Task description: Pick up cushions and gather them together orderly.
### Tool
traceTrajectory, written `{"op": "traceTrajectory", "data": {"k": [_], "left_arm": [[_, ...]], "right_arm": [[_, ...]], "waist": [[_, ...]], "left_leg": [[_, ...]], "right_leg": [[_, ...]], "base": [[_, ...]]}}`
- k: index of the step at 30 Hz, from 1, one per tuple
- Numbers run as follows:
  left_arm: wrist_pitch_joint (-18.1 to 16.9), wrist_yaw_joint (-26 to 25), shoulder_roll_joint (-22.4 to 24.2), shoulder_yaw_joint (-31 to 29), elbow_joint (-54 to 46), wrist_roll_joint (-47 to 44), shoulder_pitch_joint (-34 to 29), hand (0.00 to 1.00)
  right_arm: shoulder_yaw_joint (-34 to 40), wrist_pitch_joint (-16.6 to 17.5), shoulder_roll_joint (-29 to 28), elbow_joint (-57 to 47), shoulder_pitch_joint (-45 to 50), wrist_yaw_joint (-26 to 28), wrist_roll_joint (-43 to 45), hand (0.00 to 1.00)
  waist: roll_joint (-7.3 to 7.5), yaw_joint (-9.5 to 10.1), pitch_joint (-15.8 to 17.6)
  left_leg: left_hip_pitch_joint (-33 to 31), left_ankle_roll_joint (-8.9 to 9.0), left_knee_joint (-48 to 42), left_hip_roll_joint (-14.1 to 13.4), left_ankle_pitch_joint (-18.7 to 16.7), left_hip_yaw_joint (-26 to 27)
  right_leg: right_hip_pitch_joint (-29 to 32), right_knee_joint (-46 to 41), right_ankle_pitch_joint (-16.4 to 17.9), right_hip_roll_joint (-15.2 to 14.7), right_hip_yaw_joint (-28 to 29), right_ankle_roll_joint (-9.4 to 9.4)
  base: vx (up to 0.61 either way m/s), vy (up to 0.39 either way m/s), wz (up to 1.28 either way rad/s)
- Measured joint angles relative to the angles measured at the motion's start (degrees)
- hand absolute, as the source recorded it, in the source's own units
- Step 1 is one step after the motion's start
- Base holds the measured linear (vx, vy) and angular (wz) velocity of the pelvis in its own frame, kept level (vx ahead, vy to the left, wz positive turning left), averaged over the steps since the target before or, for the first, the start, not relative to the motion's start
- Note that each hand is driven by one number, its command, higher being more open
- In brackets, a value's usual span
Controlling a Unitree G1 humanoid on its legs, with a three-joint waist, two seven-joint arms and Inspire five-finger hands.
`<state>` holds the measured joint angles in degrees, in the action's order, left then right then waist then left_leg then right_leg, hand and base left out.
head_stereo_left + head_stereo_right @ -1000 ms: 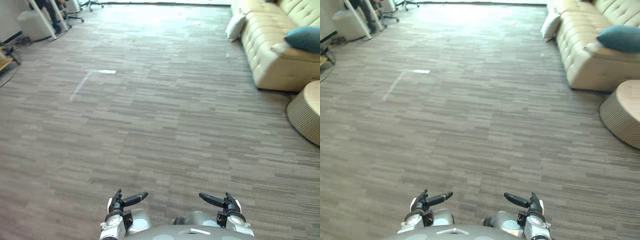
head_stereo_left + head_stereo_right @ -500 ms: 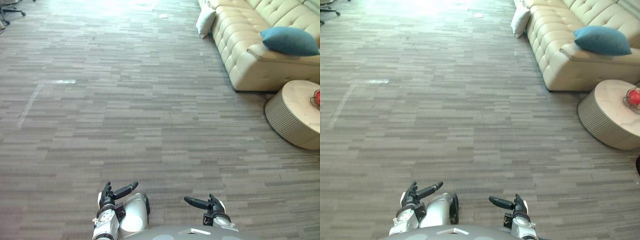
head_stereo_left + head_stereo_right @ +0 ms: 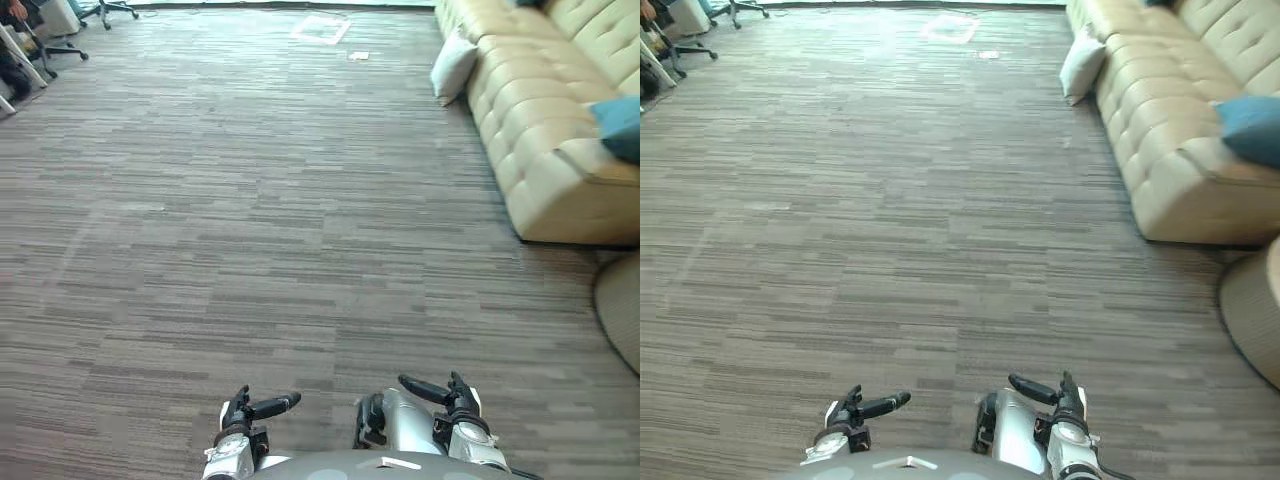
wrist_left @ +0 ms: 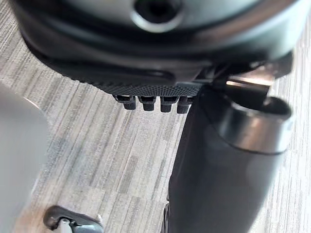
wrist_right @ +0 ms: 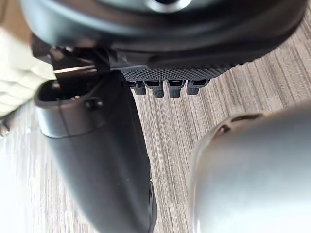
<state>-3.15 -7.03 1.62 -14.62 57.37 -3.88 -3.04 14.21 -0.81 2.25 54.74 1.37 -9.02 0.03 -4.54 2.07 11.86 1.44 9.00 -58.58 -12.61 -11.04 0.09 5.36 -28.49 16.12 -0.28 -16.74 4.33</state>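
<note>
A white cushion [image 3: 455,65] stands on the floor, leaning against the front of the beige sofa [image 3: 540,140] at the far right. A teal cushion [image 3: 1250,130] lies on the sofa's seat at the right edge. My left hand [image 3: 250,410] and right hand [image 3: 447,398] hang low at the bottom of the view, thumbs pointing inward. Both are far from the cushions. In the wrist views the fingers [image 4: 148,102] and fingers [image 5: 167,87] are relaxed with only the floor beyond them.
A round ribbed low table [image 3: 622,310] sits by the sofa's front corner at the right edge. Office chairs [image 3: 100,10] stand at the far left. A white sheet [image 3: 320,28] lies on the far floor. Wide striped carpet stretches ahead.
The whole picture has swung: the sofa and table slid toward the right edge and the far-left chairs came back in. Both hands stay low and empty.
</note>
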Motion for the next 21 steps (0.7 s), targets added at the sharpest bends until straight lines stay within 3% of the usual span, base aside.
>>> {"op": "traceTrajectory", "data": {"k": [2, 3, 5, 7, 8, 9, 10, 11, 12, 13, 15, 16, 17, 18, 19, 21], "left_arm": [[-0.2, -0.1, -0.8, -0.3, -1.9, -0.1, 0.0, 1.00], [-0.5, 0.0, -1.2, -0.3, -3.1, -0.1, -0.1, 1.00], [-0.9, 0.0, -1.4, -0.4, -4.8, -0.1, -0.1, 1.00], [-1.5, 0.0, -0.9, -1.9, -6.1, -0.6, 0.2, 1.00], [-1.5, 0.0, -0.9, -2.0, -6.2, -0.7, 0.2, 1.00], [-1.7, -0.1, -0.6, -2.1, -6.5, -0.6, 0.1, 1.00], [-2.0, 0.0, -0.5, -2.1, -6.9, -0.9, 0.0, 1.00], [-1.9, 0.0, -1.2, -2.1, -6.7, -1.2, 0.0, 1.00], [-1.8, 0.0, -1.7, -2.0, -6.7, -1.2, 0.2, 1.00], [-1.8, 0.0, -2.1, -2.1, -6.7, -1.2, 0.3, 1.00], [-1.3, -0.1, -3.3, -1.8, -5.7, -1.1, 0.7, 1.00], [-1.2, -0.2, -3.8, -1.4, -4.7, -1.1, 1.2, 1.00], [-0.8, -0.4, -4.2, -1.3, -3.0, -1.1, 1.7, 1.00], [-0.1, -1.1, -4.2, -1.3, -2.1, -1.1, 1.7, 1.00], [0.1, -1.4, -4.1, -1.0, -1.9, -1.1, 1.6, 1.00], [0.1, -1.6, -4.1, 0.7, -1.9, -0.9, 0.7, 1.00]], "right_arm": [[-0.2, -0.3, -0.8, 1.1, -0.1, -0.1, 0.1, 1.00], [-0.2, -0.3, -1.6, 1.3, -0.1, -0.1, 0.1, 1.00], [-0.7, -0.3, -2.3, 1.4, -0.3, -0.1, 0.1, 1.00], [-0.8, -0.4, -2.6, 2.3, -0.3, -0.4, 0.1, 1.00], [-0.8, -0.4, -2.6, 2.4, -0.3, -0.4, 0.1, 1.00], [-0.9, -0.5, -2.6, 2.4, 0.0, -0.5, 0.1, 1.00], [-2.4, -0.5, -2.4, 2.5, 0.3, -0.8, 0.1, 1.00], [-3.2, -0.5, -3.1, 2.8, 0.4, -1.0, 0.1, 1.00], [-3.2, -0.4, -3.9, 2.8, 0.4, -1.0, 0.1, 1.00], [-3.1, -0.4, -4.7, 3.0, 0.5, -1.0, 0.1, 1.00], [-1.7, -0.4, -5.5, 3.1, 0.5, -1.0, 0.1, 1.00], [-1.4, -0.4, -5.5, 3.0, 0.5, -1.0, 0.1, 1.00], [-1.4, -0.2, -5.1, 2.9, 0.5, -0.9, 0.0, 1.00], [-1.4, 0.1, -4.7, 2.4, 0.6, -0.6, 0.1, 1.00], [-1.4, 0.3, -4.3, 2.1, 0.6, -0.4, 0.0, 1.00], [-1.4, 0.8, -3.7, 0.6, 0.9, -0.3, 0.0, 1.00]], "waist": [[1.46, 0.80, 0.8], [2.58, 1.21, 0.8], [3.41, 1.68, 0.9], [3.79, 3.45, 1.3], [3.81, 3.52, 1.3], [3.87, 3.80, 1.3], [4.12, 4.25, 1.0], [5.28, 4.13, 0.1], [6.40, 4.02, -0.4], [8.00, 4.06, -0.9], [9.49, 3.98, -0.8], [9.83, 3.91, -0.7], [9.61, 3.61, -0.3], [9.34, 3.36, 0.0], [8.80, 3.13, 0.1], [7.85, 2.44, 0.1]], "left_leg": [[-6.4, -1.53, -5.7, -1.2, -2.5, 4.0], [-11.1, -3.03, -4.2, -1.3, -3.7, 6.8], [-17.4, -4.64, 3.6, -1.1, -4.6, 10.0], [-21.8, -5.11, 20.2, 0.8, -3.9, 12.0], [-21.9, -5.19, 21.1, 0.9, -3.7, 12.0], [-22.5, -5.37, 26.4, 1.6, -1.8, 12.0], [-23.1, -6.73, 31.1, 2.6, 4.8, 11.9], [-23.3, -7.76, 29.7, 4.2, 7.7, 12.3], [-23.4, -8.26, 28.9, 4.4, 7.3, 12.6], [-23.4, -9.99, 27.3, 5.3, 5.1, 13.7], [-19.9, -10.97, 24.9, 7.6, -0.2, 14.5], [-18.0, -11.29, 24.8, 8.5, -1.8, 14.5], [-14.5, -11.55, 25.1, 9.6, -4.2, 14.2], [-9.9, -12.09, 26.1, 10.3, -6.6, 13.8], [-6.5, -12.02, 27.7, 10.4, -7.8, 13.5], [-0.3, -11.45, 32.2, 10.4, -8.8, 12.7]], "right_leg": [[-7.5, 5.9, 0.1, 1.0, 0.8, 0.12], [-11.1, 9.4, 0.1, 1.1, 1.3, 0.05], [-15.1, 13.1, 0.2, 1.1, 2.3, -0.58], [-20.7, 16.5, 1.6, 0.0, 4.4, -2.60], [-20.9, 16.6, 1.7, -0.1, 4.5, -2.73], [-22.2, 17.2, 2.6, -0.5, 5.0, -3.56], [-24.4, 17.9, 5.3, -1.4, 6.7, -4.71], [-25.0, 17.4, 6.4, -2.7, 8.4, -4.31], [-24.7, 16.6, 6.1, -3.8, 9.3, -3.98], [-23.0, 12.9, 5.1, -5.7, 10.9, -4.43], [-17.7, -5.0, 1.0, -8.7, 13.7, -8.64], [-15.0, -13.1, -3.0, -9.6, 14.7, -9.64], [-10.2, -25.3, -8.6, -10.7, 15.6, -11.88], [-6.2, -34.1, -8.1, -11.4, 14.9, -11.13], [-3.6, -37.2, -7.1, -11.7, 13.3, -9.64], [2.1, -37.4, -5.1, -11.8, 8.5, -7.44]], "base": [[0.69, -0.112, -0.16], [0.68, -0.069, -0.22], [0.43, 0.013, -0.34], [0.51, 0.117, -0.53], [0.42, 0.138, -0.37], [0.44, 0.176, -0.44], [0.58, 0.235, -0.58], [0.60, 0.228, -0.49], [0.78, 0.283, -0.29], [0.67, 0.247, -0.15], [0.65, 0.262, 0.01], [0.71, 0.253, 0.19], [0.59, 0.178, 0.19], [0.69, 0.171, 0.15], [0.55, 0.090, 0.13], [0.52, 0.038, 0.19]]}}
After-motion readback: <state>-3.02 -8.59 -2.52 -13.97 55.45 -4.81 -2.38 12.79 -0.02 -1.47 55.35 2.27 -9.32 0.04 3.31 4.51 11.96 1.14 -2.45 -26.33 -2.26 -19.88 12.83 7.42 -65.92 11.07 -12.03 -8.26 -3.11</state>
